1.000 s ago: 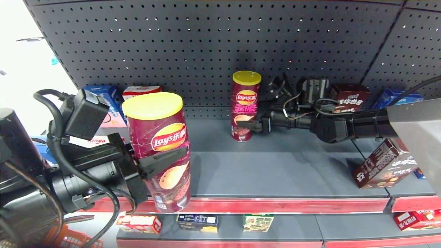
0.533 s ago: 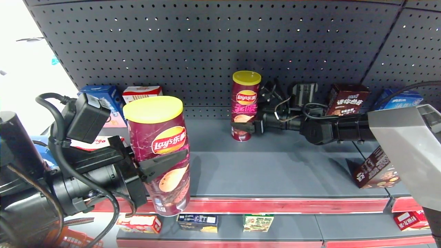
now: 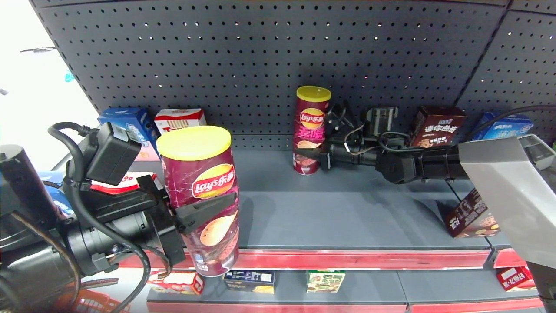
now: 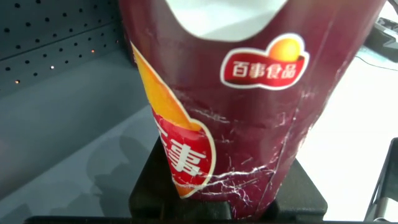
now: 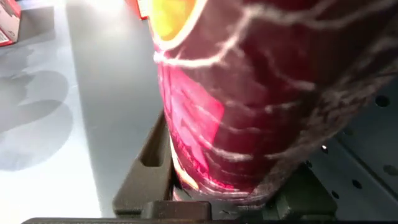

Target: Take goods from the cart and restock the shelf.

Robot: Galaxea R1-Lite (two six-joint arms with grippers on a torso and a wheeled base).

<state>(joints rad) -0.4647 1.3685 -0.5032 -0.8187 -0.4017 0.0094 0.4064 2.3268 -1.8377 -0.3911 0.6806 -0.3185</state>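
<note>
Nudged toward the pegboard (image 3: 260, 52) over the last second, the far chip can (image 3: 311, 126) now stands upright at about 12 o'clock on the shelf (image 3: 347, 208), close to the back wall, and the near chip can (image 3: 202, 191) has sunk a little. The right gripper (image 3: 309, 155) is pinching the far can low on its body; the right wrist view has that can (image 5: 249, 93) seated between the jaws. Its base is at or just above the deck, and I cannot tell whether it touches. The left gripper (image 3: 204, 208) is clamped on the near can, held upright at about 8 o'clock, out over the red front lip and not yet above the deck. The left wrist view shows the same can (image 4: 249, 93) held between its jaws. As I judge it, the restock is partway: one can is nearly placed and still needs shifting before letting go, while the other has yet to be carried in and set down. A brown box (image 3: 438, 126) sits at 2 o'clock, just beyond the right arm, and a tilted brown box (image 3: 471, 215) at 4 o'clock.
</note>
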